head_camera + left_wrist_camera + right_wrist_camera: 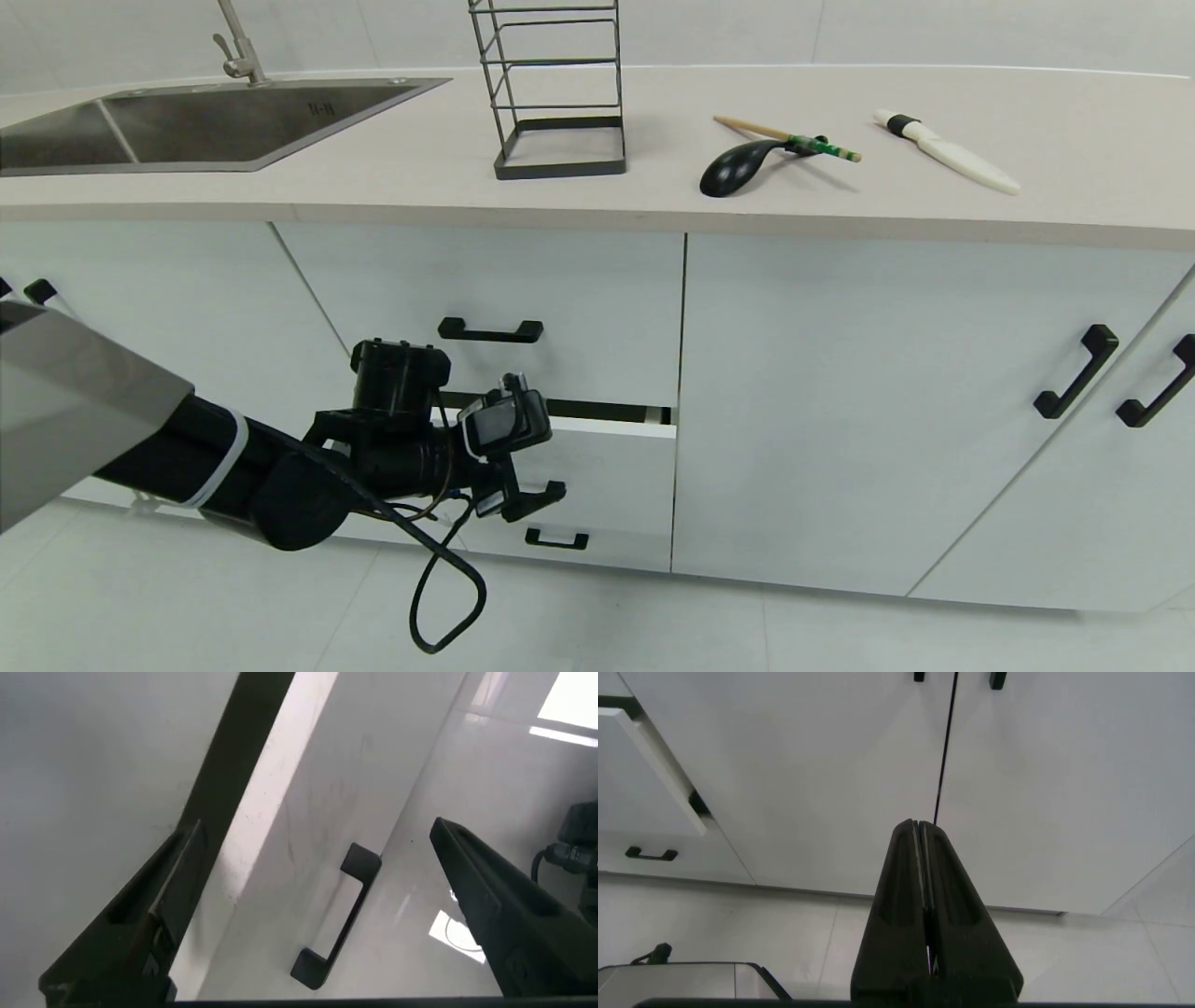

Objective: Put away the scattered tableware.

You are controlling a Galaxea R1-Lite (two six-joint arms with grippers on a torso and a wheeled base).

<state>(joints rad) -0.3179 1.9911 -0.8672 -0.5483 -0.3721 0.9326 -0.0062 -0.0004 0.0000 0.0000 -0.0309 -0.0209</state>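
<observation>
Three items of tableware on the right part of the counter (373, 191): black spoon (733, 173), bowl toward the near edge; wooden chopsticks (784, 137) with green ends, laid across the spoon's handle and touching it; white knife (948, 152) with a black band, further right, apart from both. Wire rack (558, 93), upright, at mid-counter, left of the spoon. Sink (215, 126) with faucet (238, 47) at far left. Below the rack, two drawers: upper drawer (560, 308) closed; lower drawer (607, 476) standing slightly out, dark gap along its top. Left gripper (316, 831) low, near the lower drawer's front, fingers spread wide and holding nothing, drawer handle (334, 917) beyond the gap between them. Right gripper (923, 829) facing the white cabinet doors (1046, 784), fingers pressed together, nothing between.
</observation>
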